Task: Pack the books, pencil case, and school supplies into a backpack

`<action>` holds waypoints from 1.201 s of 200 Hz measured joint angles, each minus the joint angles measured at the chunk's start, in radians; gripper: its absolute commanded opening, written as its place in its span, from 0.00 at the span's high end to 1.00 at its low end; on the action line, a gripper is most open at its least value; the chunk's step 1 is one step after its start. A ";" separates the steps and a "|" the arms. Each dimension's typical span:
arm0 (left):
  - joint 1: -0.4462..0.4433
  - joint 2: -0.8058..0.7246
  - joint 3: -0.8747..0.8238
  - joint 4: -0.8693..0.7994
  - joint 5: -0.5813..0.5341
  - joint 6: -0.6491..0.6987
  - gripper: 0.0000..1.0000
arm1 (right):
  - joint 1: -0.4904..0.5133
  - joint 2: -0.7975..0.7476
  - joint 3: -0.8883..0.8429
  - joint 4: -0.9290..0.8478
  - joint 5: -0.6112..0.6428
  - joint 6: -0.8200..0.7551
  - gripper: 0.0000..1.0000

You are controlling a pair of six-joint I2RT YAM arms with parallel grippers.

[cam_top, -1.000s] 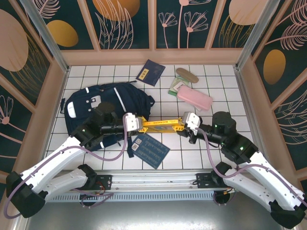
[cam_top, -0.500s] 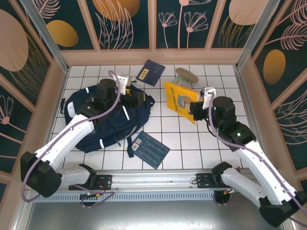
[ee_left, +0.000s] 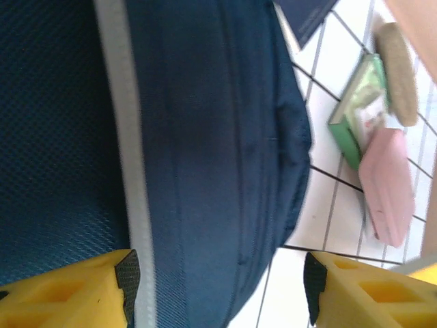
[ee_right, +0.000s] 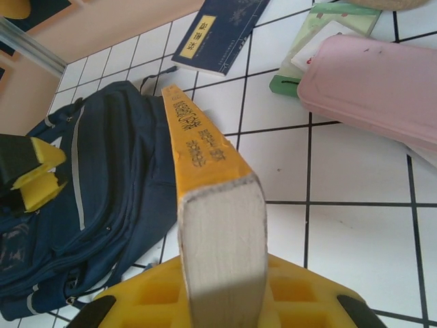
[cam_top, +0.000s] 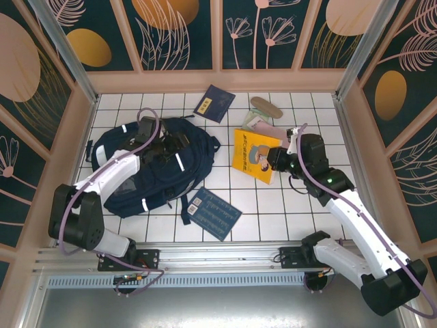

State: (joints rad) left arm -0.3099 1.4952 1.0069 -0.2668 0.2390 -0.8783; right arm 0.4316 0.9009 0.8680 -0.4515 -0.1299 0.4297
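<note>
Yellow book (cam_top: 256, 154) is clamped in our right gripper (cam_top: 276, 158), raised just right of the backpack (cam_top: 147, 171). Our left gripper (ee_left: 218, 285) straddles the pack's top edge, jaws spread, holding nothing; we should pinch and lift that edge before feeding the book in.

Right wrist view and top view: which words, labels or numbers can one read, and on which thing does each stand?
None can be quoted.
Spine of the yellow book: dark printed characters, too blurred to read.
The yellow label on the navy booklet: dark print, too small.
Cover of the blue book: white print, too small.
</note>
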 measured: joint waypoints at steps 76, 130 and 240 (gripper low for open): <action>0.016 0.107 0.068 -0.021 -0.056 -0.002 0.36 | 0.000 0.004 -0.028 0.015 -0.012 0.003 1.00; 0.017 0.246 0.135 -0.011 -0.029 0.000 0.40 | 0.000 0.024 -0.028 0.031 -0.029 0.004 1.00; 0.023 0.284 0.235 0.021 0.042 0.120 1.00 | -0.001 0.024 -0.034 0.078 -0.027 0.053 1.00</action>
State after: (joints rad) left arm -0.2871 1.7790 1.2415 -0.2459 0.2806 -0.7586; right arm 0.4305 0.9249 0.8341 -0.3733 -0.1570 0.4828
